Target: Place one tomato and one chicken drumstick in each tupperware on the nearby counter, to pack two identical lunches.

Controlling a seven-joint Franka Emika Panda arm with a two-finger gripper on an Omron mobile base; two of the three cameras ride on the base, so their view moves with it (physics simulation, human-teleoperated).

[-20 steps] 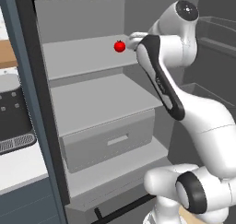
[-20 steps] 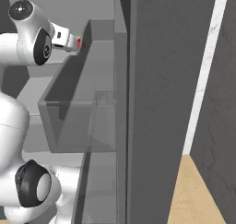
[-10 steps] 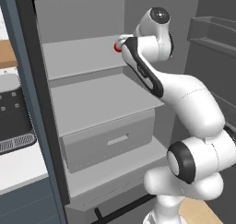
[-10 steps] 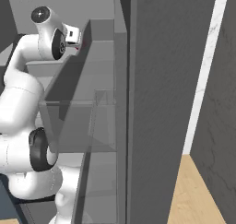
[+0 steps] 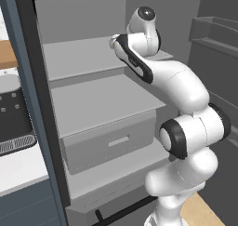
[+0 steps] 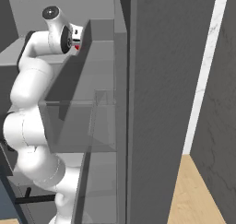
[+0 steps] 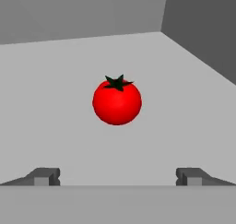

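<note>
My gripper (image 7: pixel 117 177) stands fully released: in the hand view the two dark fingertips (image 7: pixel 45 176) rise at the lower left and lower right of the frame, wide apart, with nothing between them.

The tomato (image 7: pixel 117 101) sits at the centre of the hand view, above the gap between my fingertips and apart from both. Its dark stem points toward the top of the frame. It rests on a flat grey shelf (image 7: pixel 55 80) whose back wall runs along the top of the frame; a darker side wall closes the upper right corner.

In the left base view, my arm (image 5: pixel 179 88) rises from the lower right and reaches to the upper centre of the frame, where my hand is over the top shelf (image 5: pixel 79 57) of an open grey cabinet. A second shelf and a drawer (image 5: pixel 109 141) lie below it.

In the right base view, a small red patch of the tomato (image 6: pixel 77 47) shows at the upper left, just beside my hand.
</note>
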